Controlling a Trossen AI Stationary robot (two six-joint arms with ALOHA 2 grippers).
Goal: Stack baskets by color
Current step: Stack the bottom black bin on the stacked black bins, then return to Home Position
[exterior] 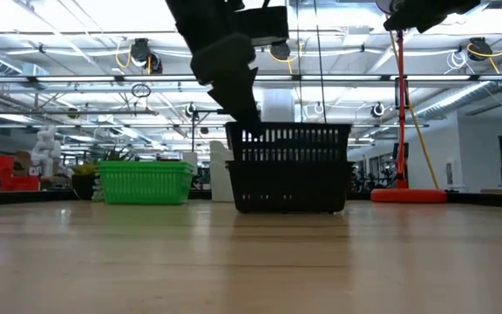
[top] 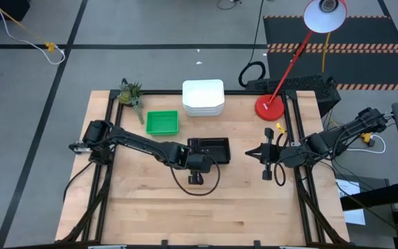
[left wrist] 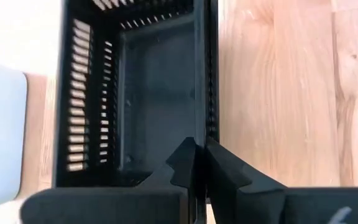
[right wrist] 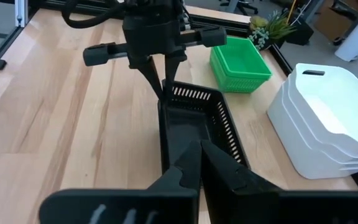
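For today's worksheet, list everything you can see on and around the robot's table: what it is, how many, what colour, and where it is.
white baskets: three, white, nested in one stack at the table's far edge, middle.
green baskets: one stack, count unclear, bright green, left of the white stack.
black baskets: at least two nested, black, table centre.
plant: one, green, far left corner.
lamp: one, red round base at the far right, white head.
table: one, light wood.
left claw: one, dark, closed on the black stack's near long wall.
right claw: one, dark, shut, holding nothing, right of the black stack.
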